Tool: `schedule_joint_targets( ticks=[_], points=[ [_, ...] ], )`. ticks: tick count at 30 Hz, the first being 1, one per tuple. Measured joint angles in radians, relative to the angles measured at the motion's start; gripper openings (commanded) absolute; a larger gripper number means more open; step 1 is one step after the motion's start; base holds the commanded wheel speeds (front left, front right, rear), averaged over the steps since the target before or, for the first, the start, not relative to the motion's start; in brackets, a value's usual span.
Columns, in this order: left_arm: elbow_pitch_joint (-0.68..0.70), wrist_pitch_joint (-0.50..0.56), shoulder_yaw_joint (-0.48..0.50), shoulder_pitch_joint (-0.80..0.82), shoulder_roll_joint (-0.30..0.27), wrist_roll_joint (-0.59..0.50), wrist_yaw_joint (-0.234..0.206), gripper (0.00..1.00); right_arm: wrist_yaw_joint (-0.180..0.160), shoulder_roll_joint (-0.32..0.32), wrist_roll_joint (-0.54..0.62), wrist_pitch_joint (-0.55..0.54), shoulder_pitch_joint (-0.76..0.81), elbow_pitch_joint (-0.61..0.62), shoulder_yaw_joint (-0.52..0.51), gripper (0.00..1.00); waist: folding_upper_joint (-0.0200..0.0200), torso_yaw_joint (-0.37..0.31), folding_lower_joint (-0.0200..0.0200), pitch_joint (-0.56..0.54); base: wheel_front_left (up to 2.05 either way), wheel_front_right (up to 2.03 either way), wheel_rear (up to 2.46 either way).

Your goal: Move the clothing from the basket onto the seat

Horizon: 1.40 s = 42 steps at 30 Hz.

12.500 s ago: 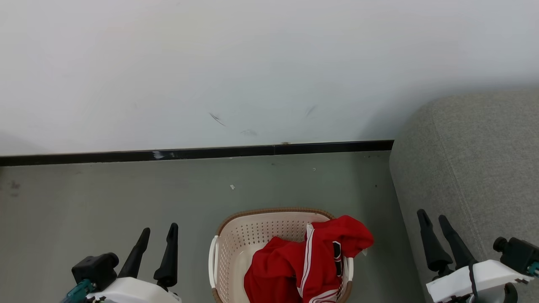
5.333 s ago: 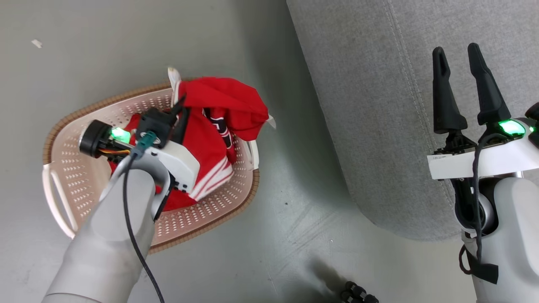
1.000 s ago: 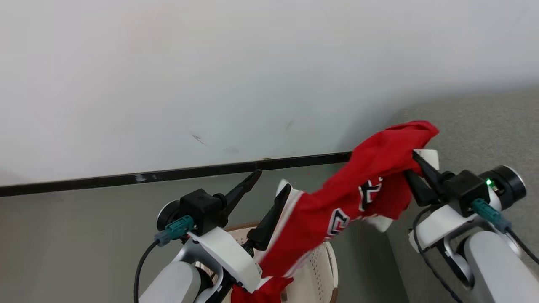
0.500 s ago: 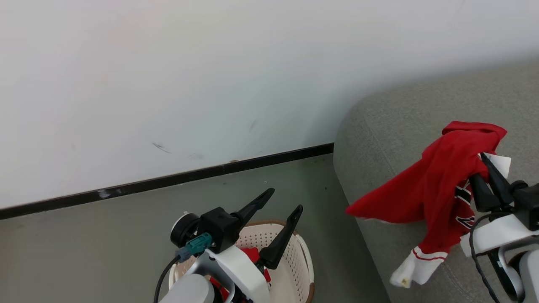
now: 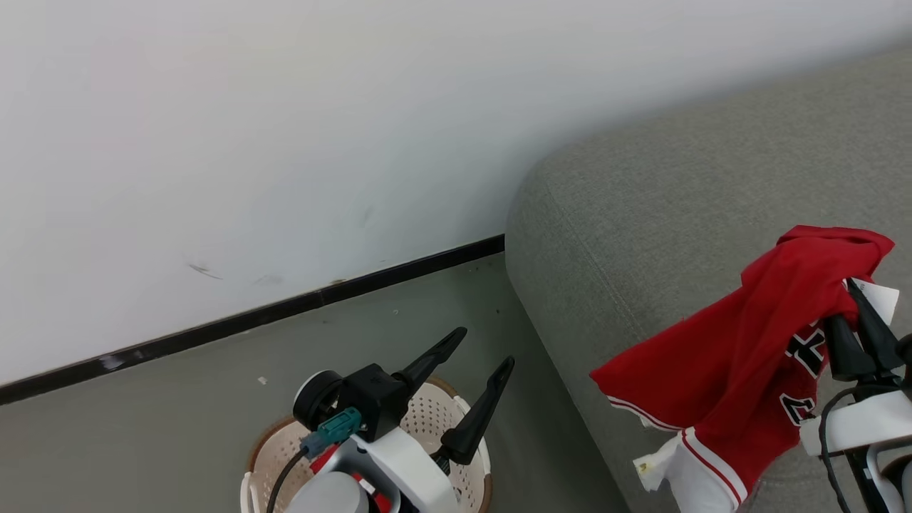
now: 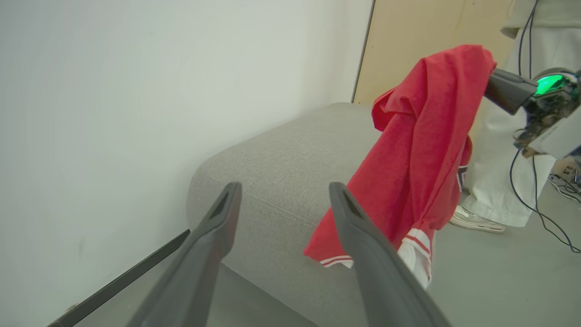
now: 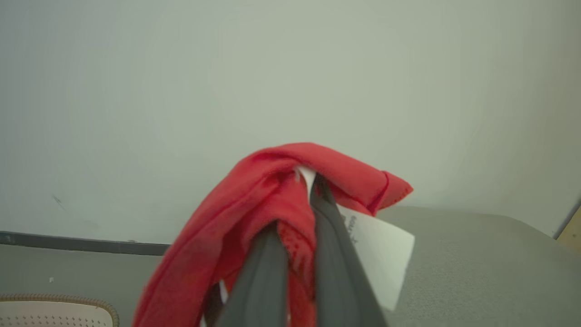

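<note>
Red jersey clamped in our right gripper [image 5: 846, 310] above the seat [image 5: 677, 214]

We can read no brand: the black-and-white lettering [image 5: 805, 353] on the clothing [image 5: 741, 335] is folded and cut off, and the print on the white tag [image 7: 376, 245] beside the fingers is too small to make out. The clothing is bright red soft fabric with white striped trim at its hem. It drapes down from the closed fingers over the grey seat's front edge, though we cannot tell whether it touches. Our left gripper [image 5: 484, 347] stands wide open and holds nothing, with the cream perforated basket [image 5: 434, 410] directly beneath it on the floor.
</note>
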State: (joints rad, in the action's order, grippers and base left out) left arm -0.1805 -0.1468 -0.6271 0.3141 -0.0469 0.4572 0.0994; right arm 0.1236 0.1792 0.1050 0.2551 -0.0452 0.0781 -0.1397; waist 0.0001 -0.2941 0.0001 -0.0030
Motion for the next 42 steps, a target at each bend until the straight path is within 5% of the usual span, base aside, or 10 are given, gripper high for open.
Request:
schedule_joint_targets(
  ticks=[14,26,35,42],
  points=[
    [-0.02,-0.041,0.006,-0.019,0.001,-0.016,-0.043,1.0,0.0,0.054,-0.056,-0.003,-0.028,-0.045,0.114,0.0,0.0,-0.082,-0.0001,0.022,0.0,0.0,0.0],
    [0.024,-0.054,0.017,-0.019,-0.005,-0.039,-0.077,1.0,0.0,0.189,-0.211,-0.13,-0.446,-0.182,0.212,0.0,0.0,-0.059,0.0,0.076,0.0,0.0,0.0],
    [0.081,-0.053,0.022,-0.018,-0.023,-0.076,-0.102,1.0,0.0,0.293,-0.253,-0.209,-0.746,-0.31,0.137,0.0,0.0,-0.028,0.0,0.123,0.0,0.0,0.0],
    [0.131,-0.036,0.014,-0.015,-0.04,-0.099,-0.111,1.0,0.0,0.343,-0.255,-0.225,-0.81,-0.461,0.055,0.0,0.0,0.002,0.0,0.174,0.0,0.0,0.0]
  ],
)
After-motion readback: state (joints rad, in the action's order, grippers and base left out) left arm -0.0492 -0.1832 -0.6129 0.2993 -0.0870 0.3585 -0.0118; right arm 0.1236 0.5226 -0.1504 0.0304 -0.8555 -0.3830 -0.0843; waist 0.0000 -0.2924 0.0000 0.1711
